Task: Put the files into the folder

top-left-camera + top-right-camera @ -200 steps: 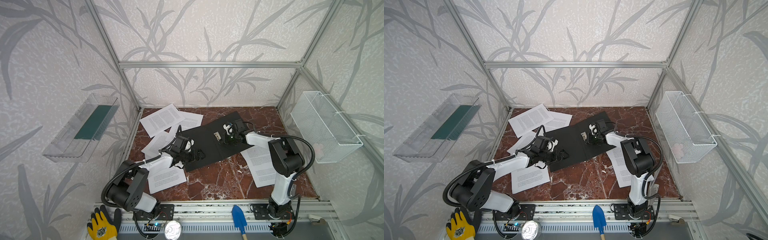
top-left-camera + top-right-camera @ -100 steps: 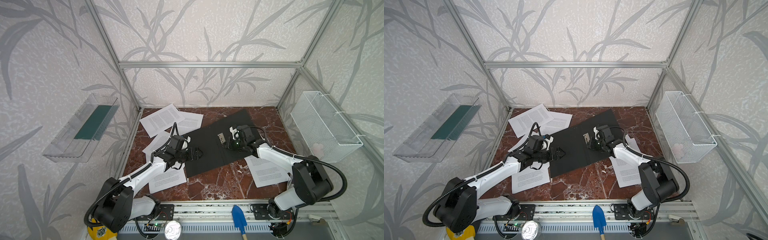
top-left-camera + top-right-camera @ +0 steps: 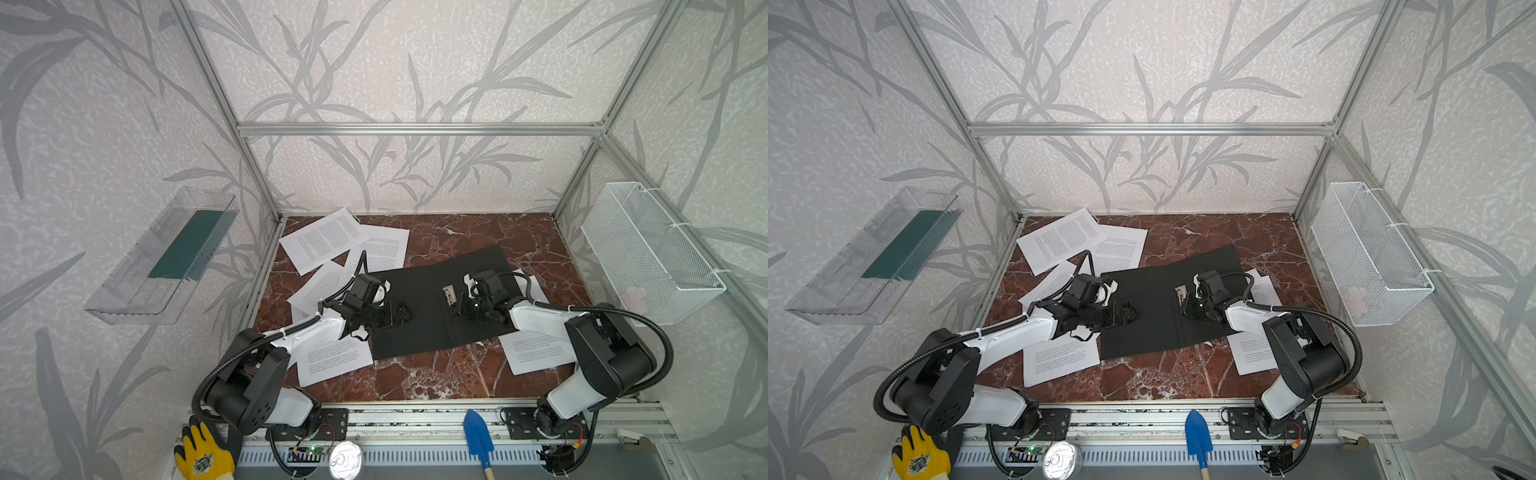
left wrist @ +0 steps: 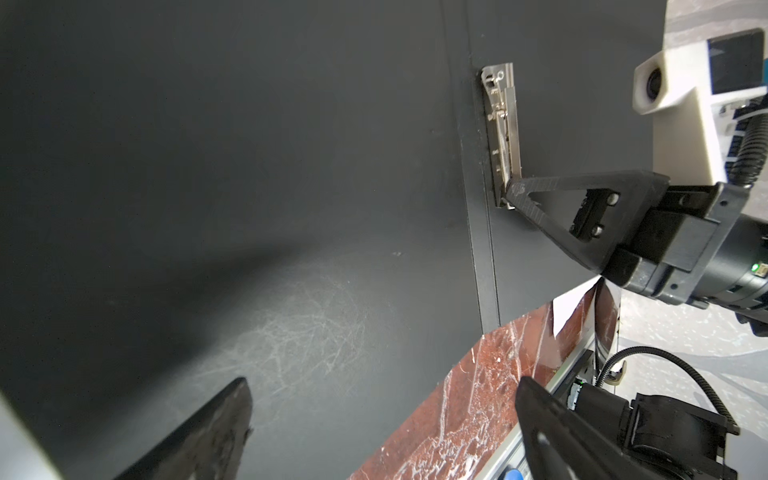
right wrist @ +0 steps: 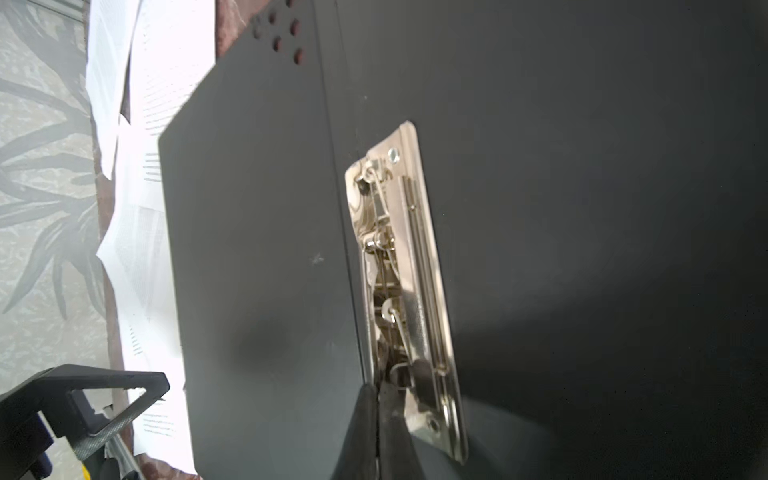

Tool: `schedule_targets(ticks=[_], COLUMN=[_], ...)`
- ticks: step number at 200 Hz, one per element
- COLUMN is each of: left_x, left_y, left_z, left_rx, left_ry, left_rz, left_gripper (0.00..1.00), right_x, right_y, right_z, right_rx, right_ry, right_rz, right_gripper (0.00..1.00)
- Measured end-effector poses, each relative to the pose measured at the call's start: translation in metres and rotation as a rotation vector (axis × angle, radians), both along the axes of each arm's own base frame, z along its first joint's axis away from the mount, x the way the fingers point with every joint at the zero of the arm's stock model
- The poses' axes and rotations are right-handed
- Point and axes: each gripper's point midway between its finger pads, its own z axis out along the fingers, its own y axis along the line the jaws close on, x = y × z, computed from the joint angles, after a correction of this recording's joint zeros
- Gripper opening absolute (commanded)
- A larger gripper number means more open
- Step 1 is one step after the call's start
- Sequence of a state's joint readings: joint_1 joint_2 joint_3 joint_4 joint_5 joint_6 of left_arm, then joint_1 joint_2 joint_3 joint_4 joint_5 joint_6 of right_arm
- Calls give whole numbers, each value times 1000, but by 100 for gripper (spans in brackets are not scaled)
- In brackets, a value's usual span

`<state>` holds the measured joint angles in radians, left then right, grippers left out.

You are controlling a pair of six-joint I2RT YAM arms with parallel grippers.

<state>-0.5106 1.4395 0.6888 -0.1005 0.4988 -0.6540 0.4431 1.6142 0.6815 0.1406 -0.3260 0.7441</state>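
folder (image 3: 419,336) lies open mid table (image 3: 415,380), left cover down, right cover tilted up, metal clip (image 3: 449,294) by the spine fold; files (image 3: 326,239) all outside it: a few overlapping at back left, front sheet (image 3: 332,361) under the left arm, right sheet (image 3: 536,353) under the right arm and partly beneath the right cover; right gripper (image 5: 376,399) jaws pressed together, tips against the near end of the clip, can't tell if they pinch the lever or only touch it; left gripper (image 3: 395,318) spread wide, empty, low over the left cover, contact unclear; step looks like opening the clip, nothing filed yet; to do it well: catch the lever end, not the base plate, and lift slowly along its hinge arc; thin folder will likely rise or skid with the pull, so the left gripper should press the left cover flat near the spine; clip needs to stand open before any sheet slides in
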Motion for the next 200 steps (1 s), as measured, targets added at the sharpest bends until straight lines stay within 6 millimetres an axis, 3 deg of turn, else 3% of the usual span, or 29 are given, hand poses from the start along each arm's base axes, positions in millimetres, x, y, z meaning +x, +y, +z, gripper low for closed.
schedule_targets(ticks=[22, 43, 123, 200], left_x=[-1, -2, 5, 7], left_y=[1, 2, 4, 5], left_z=[-14, -22, -24, -24], left_rx=[19, 36, 69, 77], left_ry=[34, 42, 5, -7], left_rz=[0, -7, -19, -18], left_gripper=[99, 99, 99, 99], right_x=[2, 2, -4, -4], right_y=[-1, -3, -11, -6], right_z=[0, 5, 5, 6], right_rx=[5, -10, -50, -50], right_ry=[-9, -27, -38, -38], right_rz=[-3, 1, 62, 107], right_gripper=[40, 45, 21, 14])
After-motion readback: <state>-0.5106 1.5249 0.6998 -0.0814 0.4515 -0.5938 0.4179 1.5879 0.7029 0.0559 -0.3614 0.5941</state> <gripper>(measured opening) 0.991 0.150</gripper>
